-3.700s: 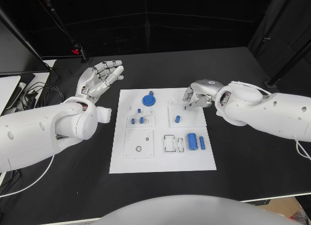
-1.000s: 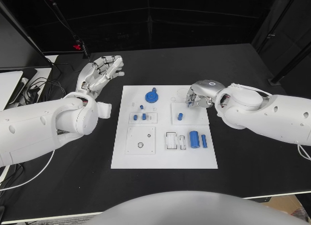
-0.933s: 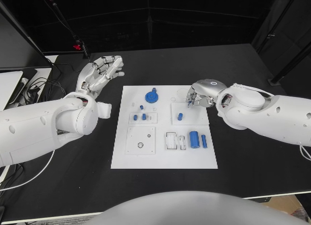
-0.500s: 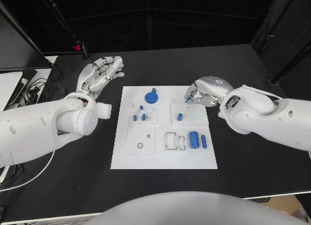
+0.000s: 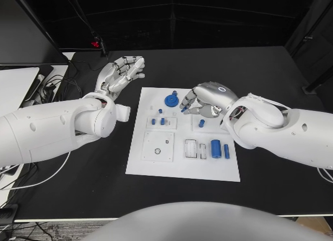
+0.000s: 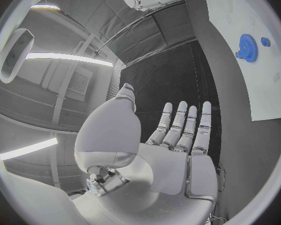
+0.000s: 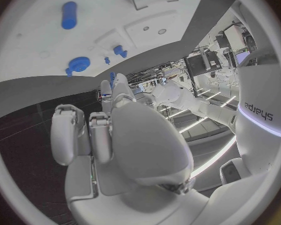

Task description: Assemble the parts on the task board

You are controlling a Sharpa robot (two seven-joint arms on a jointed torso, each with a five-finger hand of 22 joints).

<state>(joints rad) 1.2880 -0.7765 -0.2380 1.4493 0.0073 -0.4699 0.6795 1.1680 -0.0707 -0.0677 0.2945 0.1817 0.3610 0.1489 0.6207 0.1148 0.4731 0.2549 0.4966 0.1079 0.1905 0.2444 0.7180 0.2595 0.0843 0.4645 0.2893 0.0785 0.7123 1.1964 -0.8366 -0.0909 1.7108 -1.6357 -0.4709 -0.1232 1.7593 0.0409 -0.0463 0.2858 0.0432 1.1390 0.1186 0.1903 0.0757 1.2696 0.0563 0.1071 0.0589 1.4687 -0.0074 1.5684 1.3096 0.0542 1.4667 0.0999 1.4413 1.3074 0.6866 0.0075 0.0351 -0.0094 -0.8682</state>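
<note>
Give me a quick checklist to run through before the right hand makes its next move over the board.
1. Right hand over the white board's far end: ok.
2. Small blue piece pinched in its fingers: ok.
3. Left hand off the board, fingers spread, holding nothing: ok.
4. Blue gear on the board near the right hand: ok.
5. Large blue cylinder lying untouched on the board: ok.

My silvery metal right robot hand (image 5: 204,98) gleams above the flat, matt white plastic task board (image 5: 182,165); blue plastic gear (image 5: 171,100) looks smooth; black counter (image 5: 282,80) matt.
</note>
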